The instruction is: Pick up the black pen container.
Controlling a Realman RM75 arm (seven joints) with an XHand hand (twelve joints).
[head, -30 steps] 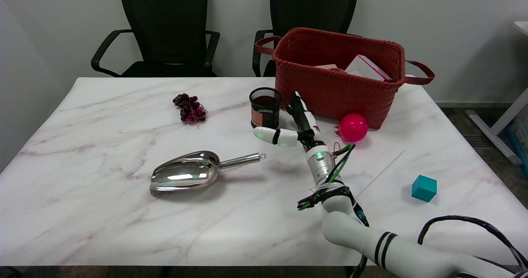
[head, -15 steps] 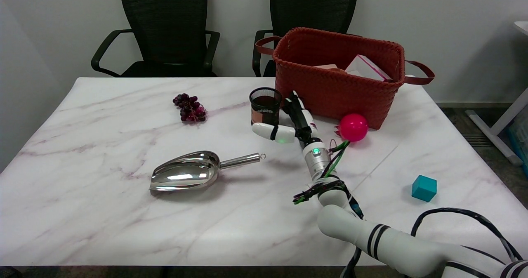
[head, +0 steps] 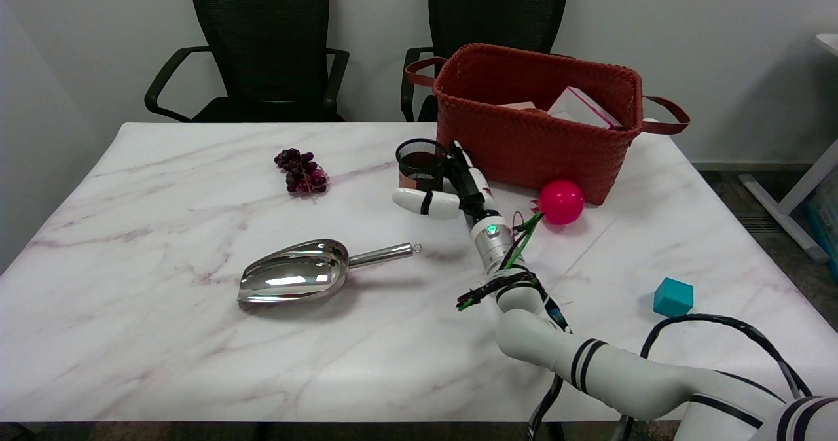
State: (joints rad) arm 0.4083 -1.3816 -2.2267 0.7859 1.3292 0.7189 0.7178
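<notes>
The black mesh pen container (head: pixel 419 163) stands upright near the table's middle back, just left of the red basket. My right hand (head: pixel 452 189) is right against it. The thumb lies across the container's near lower side, hiding its base, and the other fingers reach up along its right side. The fingers are spread around the container, and I cannot tell whether they press on it. The container stands on the table.
A red woven basket (head: pixel 524 140) with boxes inside stands directly right of the container. A pink ball (head: pixel 561 201) lies by the basket's front. Grapes (head: pixel 301 171) sit to the left, a steel scoop (head: pixel 308 275) nearer, and a teal cube (head: pixel 673 297) at right.
My right hand has moved left and farther across the table, closing in on the pen container until thumb and fingers bracket it. The container has not moved.
</notes>
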